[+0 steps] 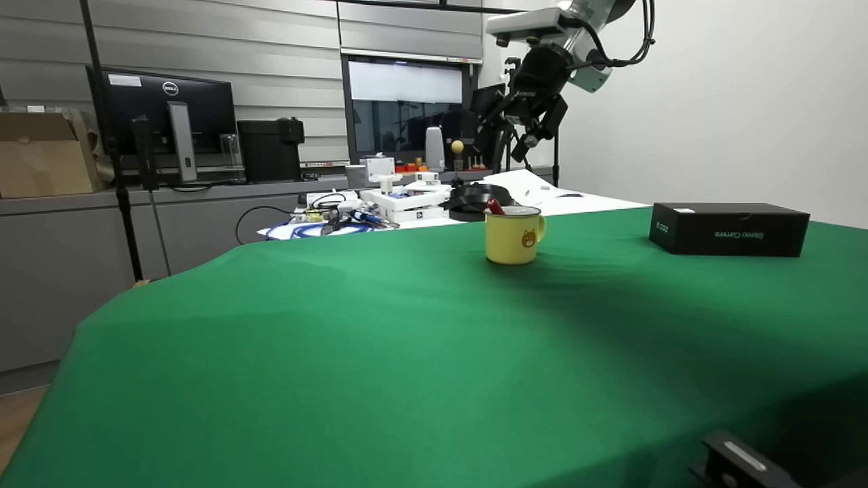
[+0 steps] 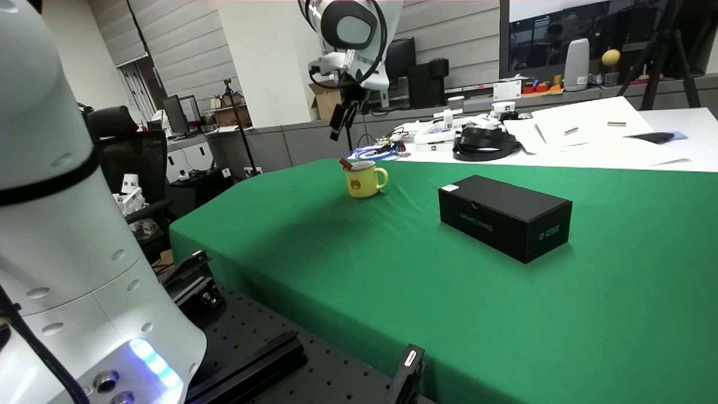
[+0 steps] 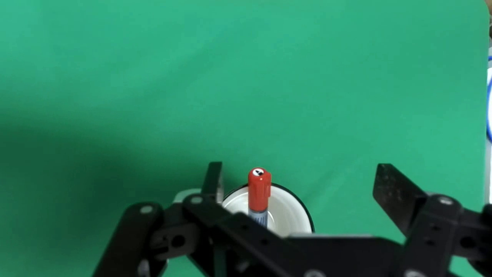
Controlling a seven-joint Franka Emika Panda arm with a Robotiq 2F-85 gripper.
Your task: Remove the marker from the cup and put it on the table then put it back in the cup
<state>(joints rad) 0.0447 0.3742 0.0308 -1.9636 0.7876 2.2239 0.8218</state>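
1. Black gripper (image 3: pixel 300 177), mine: its jaws stand spread wide and clasp nothing. Both exterior views show it raised in the air.

2. Red marker (image 3: pixel 259 196): below me, and closer in the wrist view to the jaw at that view's left. It stands tilted in the cup (image 2: pixel 367 184), red end up and projecting past the rim; its lower end is hidden.

3. Handling of the marker: I judge it light, stiff and smooth, sturdy enough for a firm pinch yet liable to swivel in my grasp. I would centre over it, then take hold squarely across the red part just above the rim. Should that end be a cap, pinching too near its tip might pull it loose.

4. Yellow cup: upright, white within, dark-rimmed, handle at its side. Probably hard and not heavy, it could slide or tip if I drag the marker sideways.

5. Green table (image 2: pixel 381 269): it bears the cup; its cloth-like surface should, I expect, slow a rolling marker.

6. Black box (image 1: pixel 729 230): lying flat on the table, apart from the cup. Monitor (image 1: pixel 152 112): standing beyond the table.
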